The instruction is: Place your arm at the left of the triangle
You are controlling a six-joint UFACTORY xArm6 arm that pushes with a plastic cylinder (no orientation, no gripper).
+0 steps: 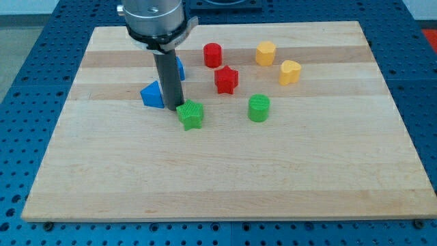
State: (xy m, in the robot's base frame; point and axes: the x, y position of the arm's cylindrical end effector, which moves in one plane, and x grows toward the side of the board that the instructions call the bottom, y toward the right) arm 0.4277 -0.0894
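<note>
A blue triangle block [151, 94] lies on the wooden board [225, 171] at the view's upper left. My tip [171, 107] is down on the board just to the right of the triangle, between it and a green star block [190, 115], close to both. A second blue block [179, 67] is mostly hidden behind the rod; its shape cannot be made out.
A red cylinder [213, 55] and a red star [226, 79] lie right of the rod. A green cylinder [259, 108] lies further right. A yellow hexagon-like block [265, 52] and a yellow heart block [290, 71] lie at the upper right.
</note>
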